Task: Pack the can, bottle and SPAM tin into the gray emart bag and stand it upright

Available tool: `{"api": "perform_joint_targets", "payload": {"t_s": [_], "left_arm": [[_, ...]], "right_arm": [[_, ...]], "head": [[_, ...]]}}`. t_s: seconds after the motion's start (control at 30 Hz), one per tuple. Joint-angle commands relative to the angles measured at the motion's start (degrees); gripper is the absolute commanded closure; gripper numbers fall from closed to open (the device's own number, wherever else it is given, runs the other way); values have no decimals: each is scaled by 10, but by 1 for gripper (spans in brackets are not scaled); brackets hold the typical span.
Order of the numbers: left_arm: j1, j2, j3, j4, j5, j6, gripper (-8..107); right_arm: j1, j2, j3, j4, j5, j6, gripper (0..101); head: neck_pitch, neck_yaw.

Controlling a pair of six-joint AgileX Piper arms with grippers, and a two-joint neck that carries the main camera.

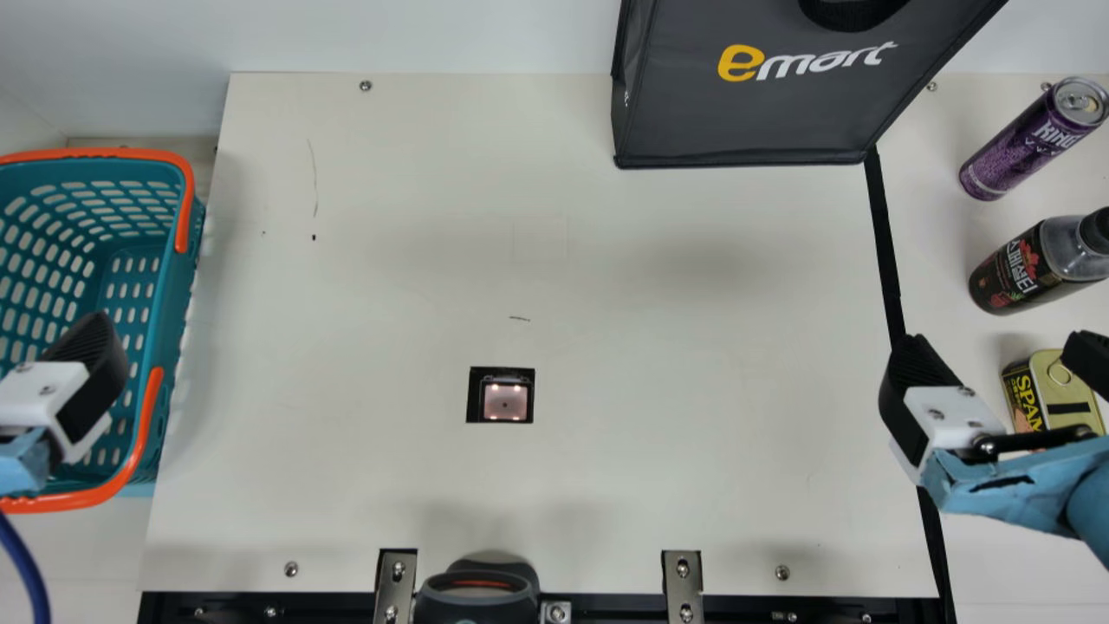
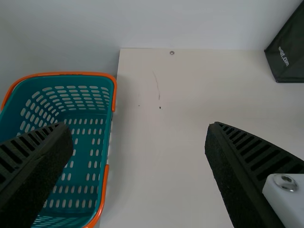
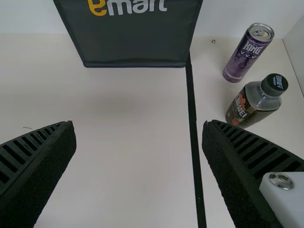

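Fingers agape on our left gripper (image 2: 137, 127) and right gripper (image 1: 996, 348), we should square the latter over the SPAM tin (image 1: 1031, 397), lower right — clear of bottle (image 1: 1022, 269) and can (image 1: 1022, 152), upper right — before nearing the gray emart bag (image 1: 754, 117), top.

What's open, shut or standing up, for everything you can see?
Gray emart bag: standing upright
Can: upright
Bottle: upright, cap on
SPAM tin: lid on, facing up
Basket: upright, open top
Left hand: open
Right hand: open
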Motion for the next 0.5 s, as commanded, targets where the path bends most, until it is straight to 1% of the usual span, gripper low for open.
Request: {"api": "perform_joint_targets", "payload": {"t_s": [0.0,0.47], "left_arm": [[0,0,0,0,0,0,9],[0,0,0,0,0,0,9]], "right_arm": [[0,0,0,0,0,0,6],[0,0,0,0,0,0,6]], "head": [[-5,1],[-5,1]]}}
